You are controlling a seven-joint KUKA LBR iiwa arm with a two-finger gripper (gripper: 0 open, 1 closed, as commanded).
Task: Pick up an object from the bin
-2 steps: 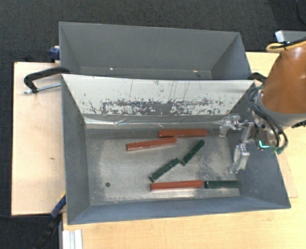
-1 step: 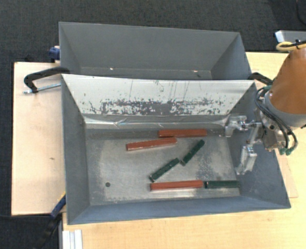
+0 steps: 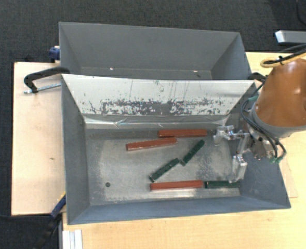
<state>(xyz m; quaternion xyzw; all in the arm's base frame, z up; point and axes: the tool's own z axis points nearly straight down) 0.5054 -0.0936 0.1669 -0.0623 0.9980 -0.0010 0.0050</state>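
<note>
I see the bin [image 3: 75, 154] as dull grey sheet metal with a scuffed, speckled floor. Leftmost lies a flat rust-red bar [image 3: 151, 144], slightly slanted. Below it are a dark green stick [image 3: 164, 169] and a second red bar [image 3: 176, 185] along the near wall. A third red bar [image 3: 183, 133] hugs the back wall, and another green stick [image 3: 193, 152] tilts mid-floor. Far right, a short green stub [image 3: 220, 183] lies just beside the bare-metal gripper [image 3: 239, 173]. I cannot tell whether it is open or closed.

Bars [image 3: 176, 185] in bin [image 3: 75, 154], gripper [image 3: 239, 174] rightmost
</note>
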